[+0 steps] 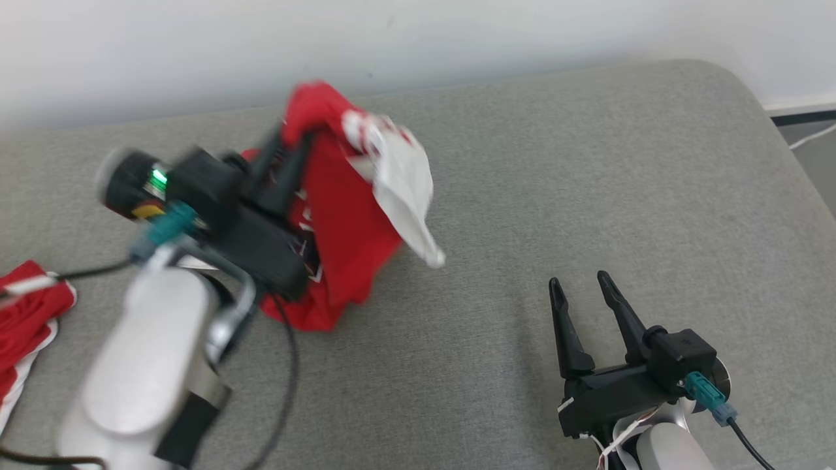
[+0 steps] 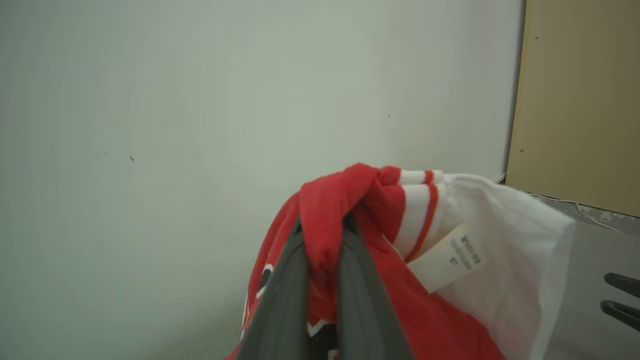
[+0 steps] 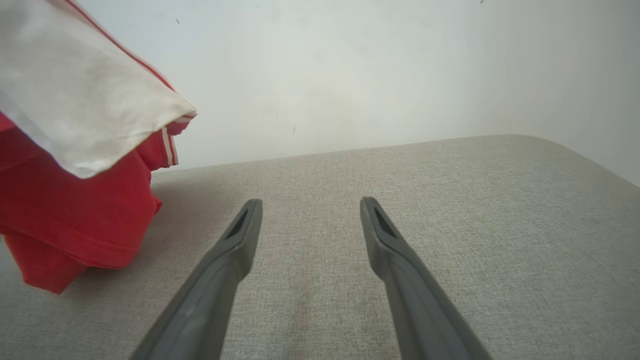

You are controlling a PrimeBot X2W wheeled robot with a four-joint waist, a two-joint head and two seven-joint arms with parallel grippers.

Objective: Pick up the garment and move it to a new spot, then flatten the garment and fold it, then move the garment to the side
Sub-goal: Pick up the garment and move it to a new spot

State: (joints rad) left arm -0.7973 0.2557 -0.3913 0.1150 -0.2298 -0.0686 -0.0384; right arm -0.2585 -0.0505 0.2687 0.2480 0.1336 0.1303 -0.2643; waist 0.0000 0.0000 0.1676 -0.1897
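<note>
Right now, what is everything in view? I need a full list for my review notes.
garment: one, red with a white sleeve and stripes, hanging bunched over the cushion
cloth: one, red and white, lying at the left edge of the head view
cushion: one, grey, beneath everything
wall: one, white, behind the cushion
board: one, tan, beside the wall
cable: one, white, on the floor past the cushion's right end
left gripper: one, dark, shut on the garment
right gripper: one, dark, open, over bare cushion

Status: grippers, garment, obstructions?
Left gripper shut on red garment, bunched, raised over grey cushion. Right gripper open, empty. Another red cloth far left, not blocking.
</note>
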